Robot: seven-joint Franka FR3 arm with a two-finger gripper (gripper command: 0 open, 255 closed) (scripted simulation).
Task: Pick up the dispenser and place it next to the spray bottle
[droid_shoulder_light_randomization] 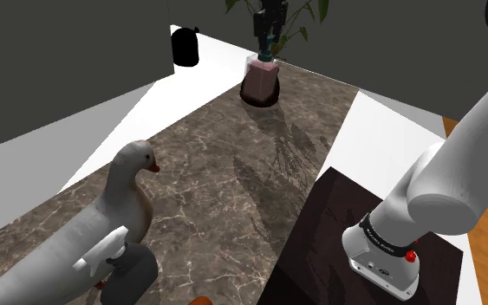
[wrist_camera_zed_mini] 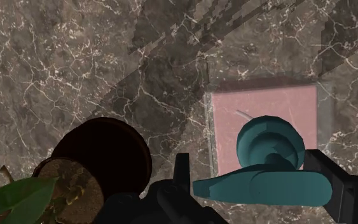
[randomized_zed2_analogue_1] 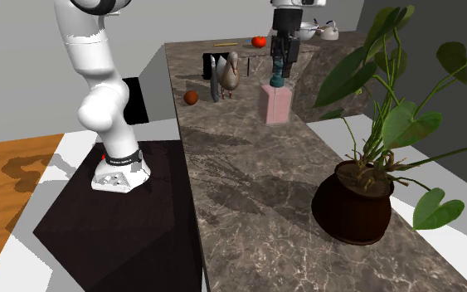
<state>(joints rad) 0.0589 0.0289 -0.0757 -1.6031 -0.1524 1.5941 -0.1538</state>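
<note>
Marble counter (droid_shoulder_light_randomization: pixel 233 173) beneath, tool (randomized_zed2_analogue_1: pixel 279 73) hangs vertical over the dispenser (randomized_zed2_analogue_1: pixel 275 106).

Place: you are looking at a home kitchen.
Worktop: a long counter (randomized_zed2_analogue_1: pixel 248 178) with a brown marble pattern runs through the room and carries a potted plant (randomized_zed2_analogue_1: pixel 357 206), your landmark here.
Cookware: what looks like a kettle (randomized_zed2_analogue_1: pixel 329 31) stands at the counter's far end, well apart from the potted plant.
Food: a tomato (randomized_zed2_analogue_1: pixel 259 41) lies near that same far end, and a small orange-red fruit (randomized_zed2_analogue_1: pixel 191 97) lies nearer the plant.
Household goods: a pink pump dispenser (randomized_zed2_analogue_1: pixel 276 104) stands between the plant and a spray bottle (droid_shoulder_light_randomization: pixel 120 264).
Ornament: a goose figurine (randomized_zed2_analogue_1: pixel 230 75) stands just beside the spray bottle, far from the plant.
Floor: wood planks (randomized_zed2_analogue_1: pixel 16 166) lie off the counter's side, well away from the plant.
</note>
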